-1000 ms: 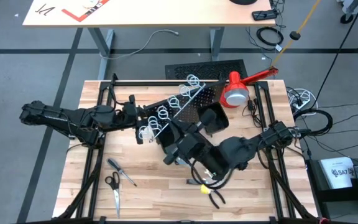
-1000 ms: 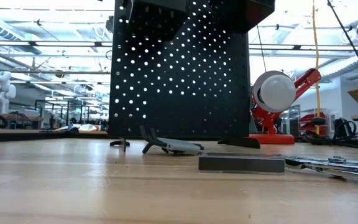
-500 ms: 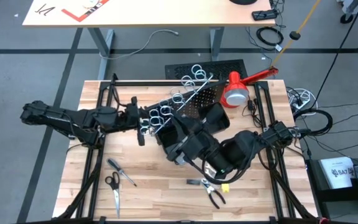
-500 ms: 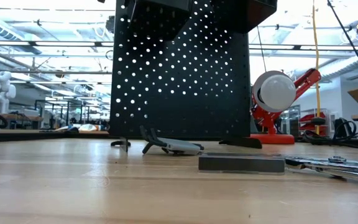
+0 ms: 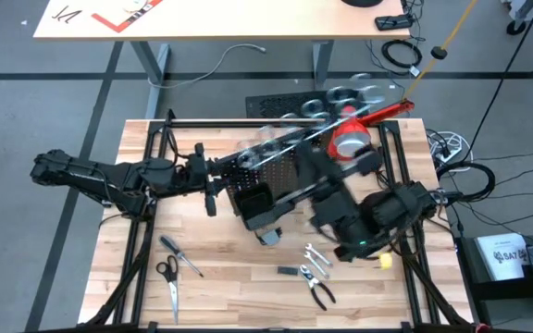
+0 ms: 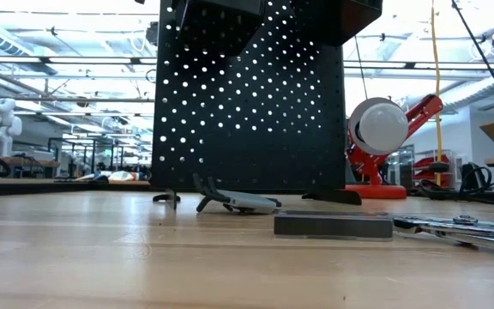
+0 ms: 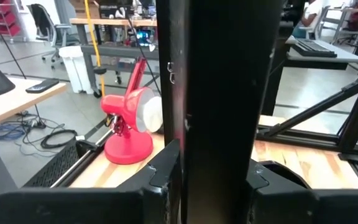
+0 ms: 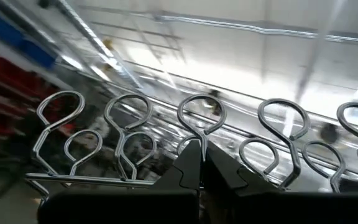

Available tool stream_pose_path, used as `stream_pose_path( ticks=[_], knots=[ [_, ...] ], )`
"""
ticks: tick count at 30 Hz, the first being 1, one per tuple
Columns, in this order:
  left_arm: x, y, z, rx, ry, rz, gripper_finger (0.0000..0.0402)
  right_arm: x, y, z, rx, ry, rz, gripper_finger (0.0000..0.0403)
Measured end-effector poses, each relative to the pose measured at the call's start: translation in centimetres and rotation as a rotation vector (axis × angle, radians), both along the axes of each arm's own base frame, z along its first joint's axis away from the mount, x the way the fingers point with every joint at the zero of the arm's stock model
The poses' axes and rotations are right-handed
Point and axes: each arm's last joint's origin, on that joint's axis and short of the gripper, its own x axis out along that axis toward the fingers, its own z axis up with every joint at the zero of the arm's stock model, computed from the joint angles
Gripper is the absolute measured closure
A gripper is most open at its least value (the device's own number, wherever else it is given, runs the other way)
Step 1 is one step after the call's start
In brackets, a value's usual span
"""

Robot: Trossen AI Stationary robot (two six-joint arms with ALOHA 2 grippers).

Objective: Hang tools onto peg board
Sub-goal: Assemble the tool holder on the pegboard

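left tool (image 7: 207, 180) still clamps peg board (image 5: 276, 166); ring rack lifted higher since earlier

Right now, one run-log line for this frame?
left gripper: gripping peg board edge | right gripper: shut at ring rack | tools: on table, unhung

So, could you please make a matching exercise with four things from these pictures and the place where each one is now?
Things:
1. scissors
2. pliers
3. red-and-white lamp
4. left gripper

Places:
A. beside the peg board, at the table's far right
B. near edge of the table, on the left, by the screwdriver
C. at the peg board's left edge
D. near edge of the table, right of the middle, by the wrench

Pairs: 1-B, 2-D, 3-A, 4-C
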Motion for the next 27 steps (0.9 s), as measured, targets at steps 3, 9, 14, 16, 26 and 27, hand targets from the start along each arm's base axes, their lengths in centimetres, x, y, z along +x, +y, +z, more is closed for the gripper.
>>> stream_pose_path(
  ticks=[3,9,14,16,26,27],
  knots=[
    [0.0,0.0,0.1,0.002,-0.007,0.001,0.0307,-1.4,-0.3,0.2,0.001,-0.012,-0.079,0.0403],
    [-0.6,0.1,0.7,0.009,-0.047,0.008,0.0307,-3.7,-0.2,0.0,0.034,-0.040,-0.178,0.0403],
    [-1.8,0.4,1.6,0.020,-0.088,0.029,0.0307,-4.7,0.5,-0.1,0.028,-0.028,-0.197,0.0403],
    [-2.3,0.5,1.9,0.020,-0.098,0.031,0.0307,-4.8,0.8,-0.1,0.021,-0.024,-0.193,0.0403],
    [-3.9,0.7,2.9,0.009,-0.162,0.027,0.0307,-3.7,1.9,-1.3,0.015,-0.009,-0.172,0.0403],
    [-4.0,0.7,3.0,0.007,-0.167,0.020,0.0307,-3.4,2.0,-1.5,0.014,-0.008,-0.168,0.0403]
  ],
)
